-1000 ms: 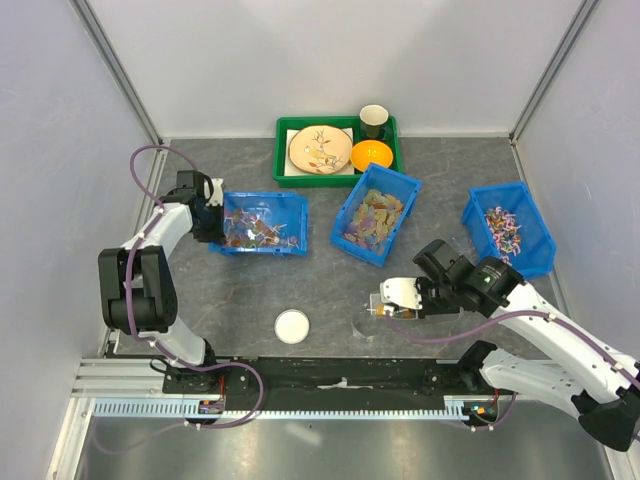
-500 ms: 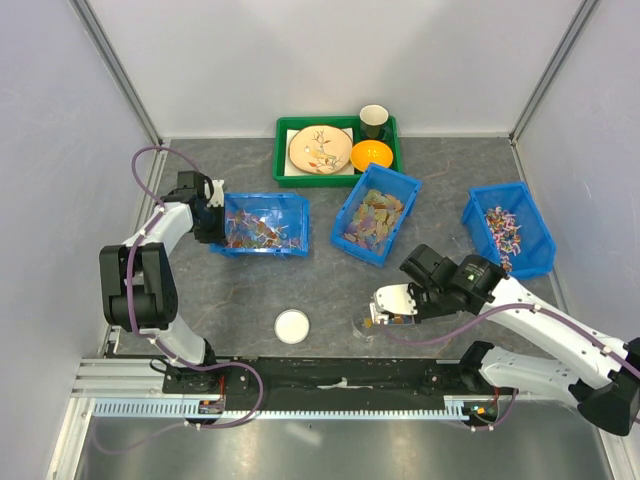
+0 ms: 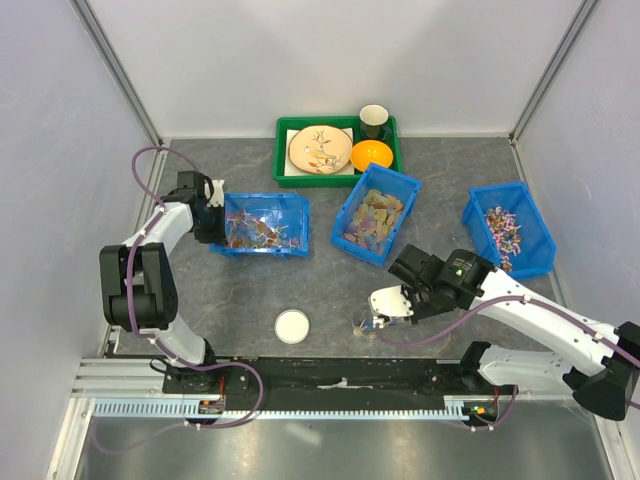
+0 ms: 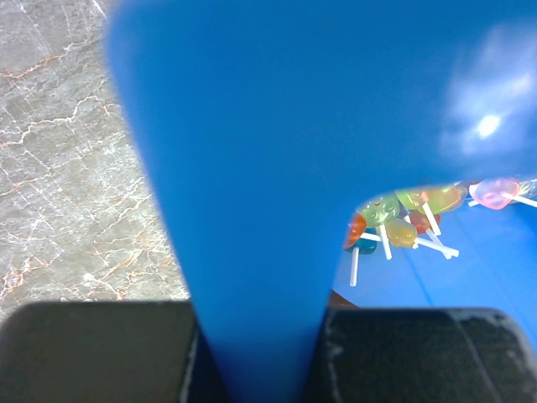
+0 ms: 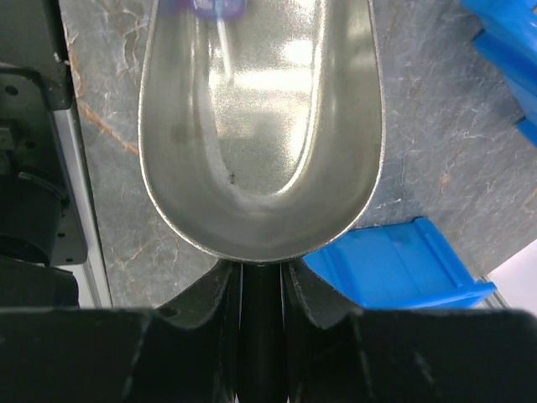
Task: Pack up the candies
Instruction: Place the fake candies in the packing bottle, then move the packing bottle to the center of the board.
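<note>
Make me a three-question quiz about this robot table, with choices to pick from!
1. Where is the white round lid?
A. in the green tray
B. on the table near the arm bases
C. in a blue bin

2. How many blue bins are on the table?
A. one
B. three
C. five

3. What is the left gripper doing?
A. clamped shut on the wall of the left blue bin
B. hanging open above the plate
C. holding the black cup

Answers:
1. B: the lid lies on bare grey table, in front of the bins.
2. B: the left blue bin, the middle bin and the right bin.
3. A: the left wrist view shows the blue wall pinched between its fingers, with the lollipops inside.
</note>
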Robot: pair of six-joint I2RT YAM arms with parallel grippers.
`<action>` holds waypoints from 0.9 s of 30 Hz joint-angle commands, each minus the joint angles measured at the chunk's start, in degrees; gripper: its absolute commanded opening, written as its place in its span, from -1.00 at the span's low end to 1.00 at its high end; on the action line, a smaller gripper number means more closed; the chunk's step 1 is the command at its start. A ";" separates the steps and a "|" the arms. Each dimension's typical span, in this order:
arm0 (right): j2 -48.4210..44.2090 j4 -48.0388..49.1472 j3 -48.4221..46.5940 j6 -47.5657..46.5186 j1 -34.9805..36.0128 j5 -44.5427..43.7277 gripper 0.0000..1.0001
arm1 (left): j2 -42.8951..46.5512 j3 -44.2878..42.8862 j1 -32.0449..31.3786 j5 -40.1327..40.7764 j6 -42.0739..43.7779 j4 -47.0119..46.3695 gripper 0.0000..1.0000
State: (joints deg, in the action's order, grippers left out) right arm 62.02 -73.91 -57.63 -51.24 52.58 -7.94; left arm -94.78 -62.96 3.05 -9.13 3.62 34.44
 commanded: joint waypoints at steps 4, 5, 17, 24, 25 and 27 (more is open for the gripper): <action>0.82 -2.38 -3.90 -0.70 2.00 -3.83 -1.00 | -0.23 -2.43 0.29 -0.63 0.95 -1.30 -0.97; 1.26 -2.29 -4.25 -0.70 2.18 -3.92 -1.00 | -0.31 -2.43 0.38 -0.72 0.95 -1.39 -0.97; 4.51 -3.61 -5.65 -0.26 4.64 -4.80 -1.00 | -0.67 -2.43 0.73 -0.46 0.87 -1.39 -0.97; 7.50 -2.91 -6.71 0.70 6.48 -5.85 -1.00 | -0.67 -2.43 0.82 -0.10 0.78 -1.48 -0.97; 8.37 -2.39 -6.97 0.97 6.57 -6.11 -1.00 | -0.75 -2.43 0.73 -0.10 0.86 -1.39 -0.97; 9.17 -1.42 -7.32 1.23 6.75 -6.29 -1.00 | -0.75 -2.43 0.82 -0.10 0.87 -1.48 -0.97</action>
State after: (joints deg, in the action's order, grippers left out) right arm 69.82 -76.42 -62.11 -50.94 58.74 -12.19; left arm -95.09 -63.26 3.31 -9.13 3.62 34.59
